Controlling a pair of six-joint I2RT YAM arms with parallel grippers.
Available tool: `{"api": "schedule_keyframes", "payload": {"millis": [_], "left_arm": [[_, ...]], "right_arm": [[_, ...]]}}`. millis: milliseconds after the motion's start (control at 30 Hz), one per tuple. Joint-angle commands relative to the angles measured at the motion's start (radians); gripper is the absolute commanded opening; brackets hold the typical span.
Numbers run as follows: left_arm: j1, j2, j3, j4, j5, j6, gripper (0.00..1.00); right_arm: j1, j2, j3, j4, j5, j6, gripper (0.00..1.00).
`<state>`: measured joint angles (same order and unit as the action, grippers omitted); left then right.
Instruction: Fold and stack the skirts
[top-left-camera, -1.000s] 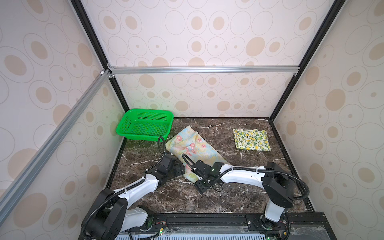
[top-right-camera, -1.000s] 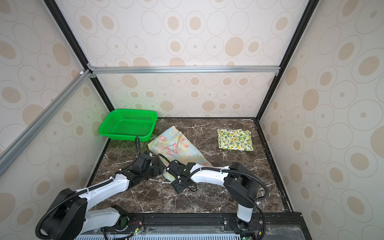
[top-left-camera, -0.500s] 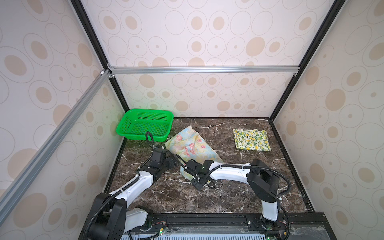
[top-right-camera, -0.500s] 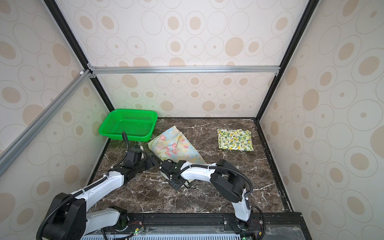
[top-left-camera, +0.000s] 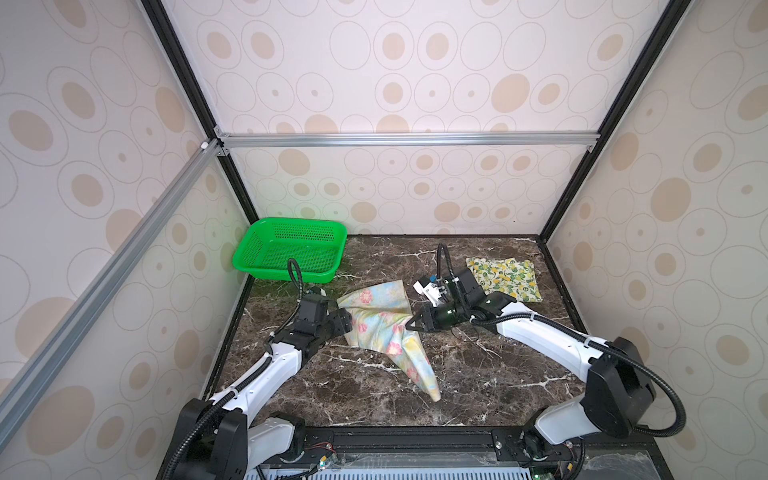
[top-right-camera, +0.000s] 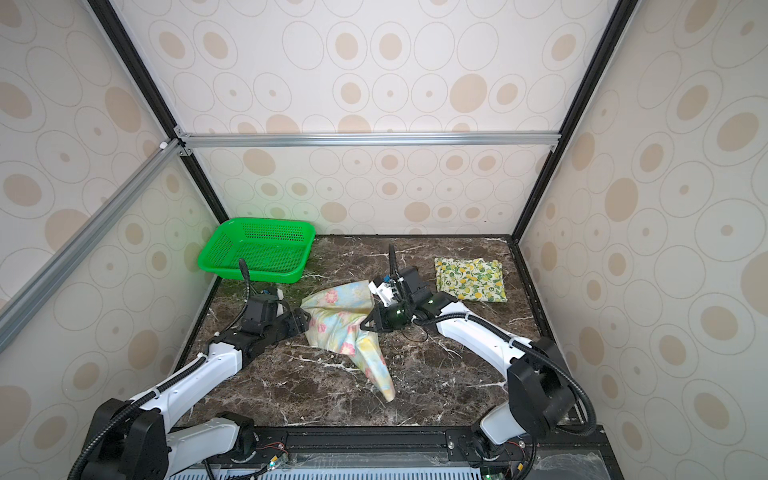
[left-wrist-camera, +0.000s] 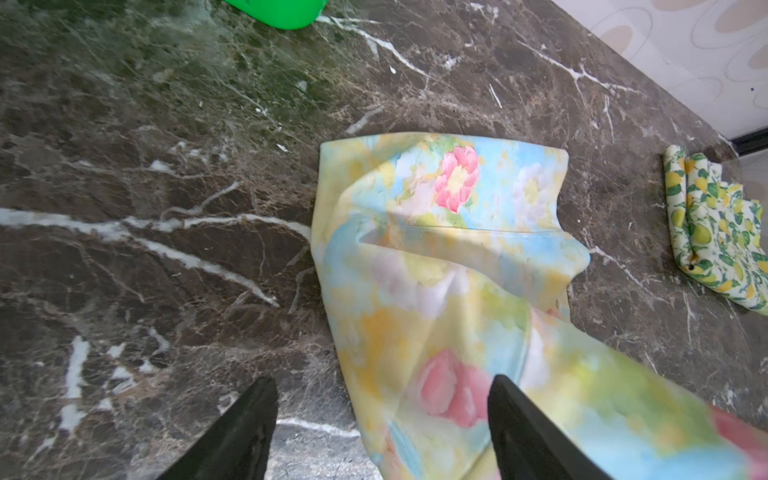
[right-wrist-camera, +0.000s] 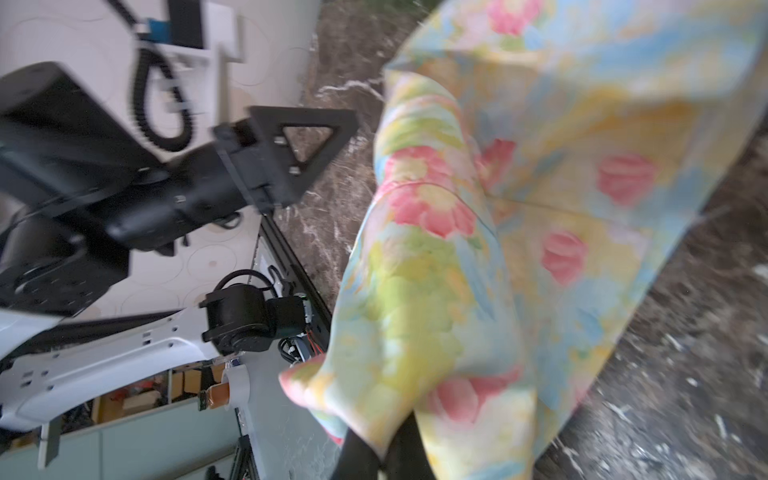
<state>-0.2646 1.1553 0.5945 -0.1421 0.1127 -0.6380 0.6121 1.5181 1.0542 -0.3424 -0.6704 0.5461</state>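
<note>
The pastel yellow-blue skirt (top-left-camera: 376, 328) with pink flowers is bunched at mid-table in both top views, with a narrow tail trailing toward the front edge. My right gripper (top-left-camera: 412, 326) is shut on its right side and holds that part off the table. In the right wrist view the cloth (right-wrist-camera: 519, 208) drapes over the closed fingertips (right-wrist-camera: 365, 453). My left gripper (top-left-camera: 347, 322) is open at the skirt's left edge. In the left wrist view the cloth (left-wrist-camera: 436, 257) lies partly between its spread fingers (left-wrist-camera: 511, 415). The lemon-print skirt (top-left-camera: 505, 278) lies folded at the back right.
A green perforated basket (top-left-camera: 291, 249) stands at the back left corner, close behind my left arm. Patterned walls with black frame posts close in the dark marble table (top-left-camera: 478, 382) on three sides. The lemon-print skirt (left-wrist-camera: 715, 232) lies near the right wall.
My right gripper has closed on the pastel skirt and moved back, lifting it into a bunched shape with a trailing tail. My left gripper stayed open and shifted slightly.
</note>
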Motion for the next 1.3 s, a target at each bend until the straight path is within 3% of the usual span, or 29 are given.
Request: {"api": "schedule_keyframes", "payload": {"millis": [0,67,200,333,533,700,867,1267], "left_arm": [[0.007,-0.019,0.005,-0.006,0.070,0.057,0.79],[0.002,-0.025,-0.002,-0.032,0.097,0.073,0.79],[-0.007,-0.028,-0.029,-0.131,0.090,0.084,0.79],[-0.012,-0.018,-0.061,-0.134,0.076,0.007,0.78],[-0.018,0.052,-0.094,0.008,0.127,-0.057,0.76],[-0.028,0.126,-0.078,0.051,0.092,-0.069,0.74],[-0.029,0.165,-0.075,0.120,0.078,-0.090,0.71],[-0.029,0.196,-0.058,0.148,0.053,-0.081,0.70]], "right_arm": [[0.006,0.053,-0.022,-0.097,0.035,-0.008,0.02],[0.006,0.071,-0.022,-0.141,0.116,-0.032,0.08],[0.006,0.092,-0.009,-0.223,0.262,-0.066,0.46],[0.019,0.038,0.000,-0.285,0.394,-0.090,0.55],[0.154,-0.066,0.030,-0.387,0.553,-0.093,0.57],[0.258,-0.077,0.004,-0.344,0.540,-0.058,0.55],[0.270,-0.001,-0.013,-0.250,0.516,-0.038,0.56],[0.270,0.194,0.085,-0.167,0.654,-0.106,0.55]]}}
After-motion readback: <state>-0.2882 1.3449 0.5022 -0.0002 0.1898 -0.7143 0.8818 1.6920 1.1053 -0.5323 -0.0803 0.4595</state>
